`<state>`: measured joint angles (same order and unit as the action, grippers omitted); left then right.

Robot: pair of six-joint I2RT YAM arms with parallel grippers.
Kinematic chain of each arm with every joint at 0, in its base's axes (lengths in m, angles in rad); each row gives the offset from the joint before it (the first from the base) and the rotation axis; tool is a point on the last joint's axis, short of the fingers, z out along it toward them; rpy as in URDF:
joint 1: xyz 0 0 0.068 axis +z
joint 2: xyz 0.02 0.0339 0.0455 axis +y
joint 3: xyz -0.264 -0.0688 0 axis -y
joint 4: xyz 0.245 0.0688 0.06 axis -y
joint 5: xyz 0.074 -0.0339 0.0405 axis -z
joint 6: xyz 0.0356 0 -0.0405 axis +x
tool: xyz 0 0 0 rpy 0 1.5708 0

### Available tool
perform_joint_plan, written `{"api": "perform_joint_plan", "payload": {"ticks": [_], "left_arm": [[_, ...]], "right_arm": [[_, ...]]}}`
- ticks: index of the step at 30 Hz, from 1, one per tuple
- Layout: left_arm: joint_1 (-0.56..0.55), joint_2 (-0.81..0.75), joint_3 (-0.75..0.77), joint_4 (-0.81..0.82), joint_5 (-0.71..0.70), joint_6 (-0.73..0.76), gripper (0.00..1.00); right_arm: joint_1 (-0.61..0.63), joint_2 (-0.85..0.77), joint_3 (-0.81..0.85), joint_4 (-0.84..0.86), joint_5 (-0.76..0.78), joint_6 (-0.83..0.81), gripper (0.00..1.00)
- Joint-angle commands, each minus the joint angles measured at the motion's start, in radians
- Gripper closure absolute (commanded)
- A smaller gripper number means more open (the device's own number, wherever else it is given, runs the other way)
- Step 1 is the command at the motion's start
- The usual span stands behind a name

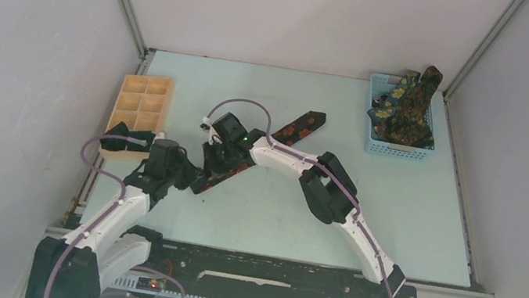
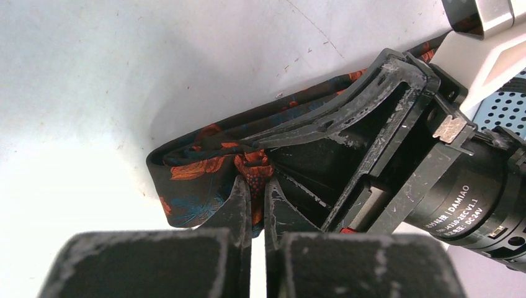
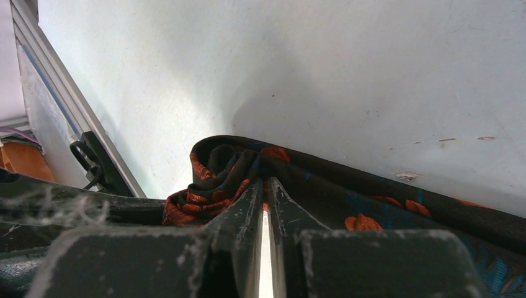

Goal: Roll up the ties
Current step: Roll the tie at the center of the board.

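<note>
Blue basket (image 1: 396, 150) at the far right held heaped green ties (image 1: 408, 107). Wooden tray (image 1: 146, 85) had a dark bundle (image 1: 127, 136) at its near end. Black tie (image 1: 298, 126) lay mid-table, with left gripper (image 2: 253, 186) and right gripper (image 3: 265, 186) both pinched tight on its folded near end.

L arm (image 1: 104, 220) & R arm (image 1: 366, 243) white w/ black joints, purple cables (image 1: 243, 101), scuffed black pincer fingers (image 2: 239, 205), motor (image 2: 459, 198) marked DAMIAO.

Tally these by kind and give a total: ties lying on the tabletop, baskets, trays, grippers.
Black tie: 1
Blue basket: 1
Wooden tray: 1
Grippers: 2 (left gripper, right gripper)
Total: 5
</note>
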<state>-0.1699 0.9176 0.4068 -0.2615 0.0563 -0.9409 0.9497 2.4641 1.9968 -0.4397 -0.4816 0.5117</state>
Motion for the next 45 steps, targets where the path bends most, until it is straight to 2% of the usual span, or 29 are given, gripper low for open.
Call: {"api": "perform_joint_plan", "payload": {"ticks": [1, 9, 19, 32, 41, 43, 45], "left_arm": [[-0.003, -0.041, 0.012, -0.024, 0.006, 0.018, 1.00], [-0.003, -0.078, 0.028, -0.090, -0.024, 0.042, 1.00], [-0.004, -0.024, 0.033, -0.082, -0.030, 0.060, 1.00], [-0.005, 0.018, 0.032, -0.066, -0.036, 0.065, 1.00], [-0.005, 0.101, 0.032, -0.004, -0.023, 0.064, 1.00], [-0.005, 0.119, 0.032, 0.017, -0.009, 0.060, 0.98], [-0.005, 0.132, 0.032, 0.032, 0.000, 0.057, 0.90]], "right_arm": [[0.030, -0.054, 0.003, 0.036, -0.037, 0.013, 0.92], [0.060, -0.026, 0.004, 0.115, -0.134, 0.078, 0.93], [0.022, -0.064, 0.014, 0.001, 0.013, 0.007, 0.92], [-0.028, -0.116, 0.015, -0.044, 0.065, -0.029, 0.89], [-0.069, -0.194, -0.092, -0.014, 0.082, -0.033, 0.89], [-0.072, -0.199, -0.104, -0.009, 0.081, -0.034, 0.89], [-0.072, -0.200, -0.110, -0.006, 0.079, -0.032, 0.89]]}}
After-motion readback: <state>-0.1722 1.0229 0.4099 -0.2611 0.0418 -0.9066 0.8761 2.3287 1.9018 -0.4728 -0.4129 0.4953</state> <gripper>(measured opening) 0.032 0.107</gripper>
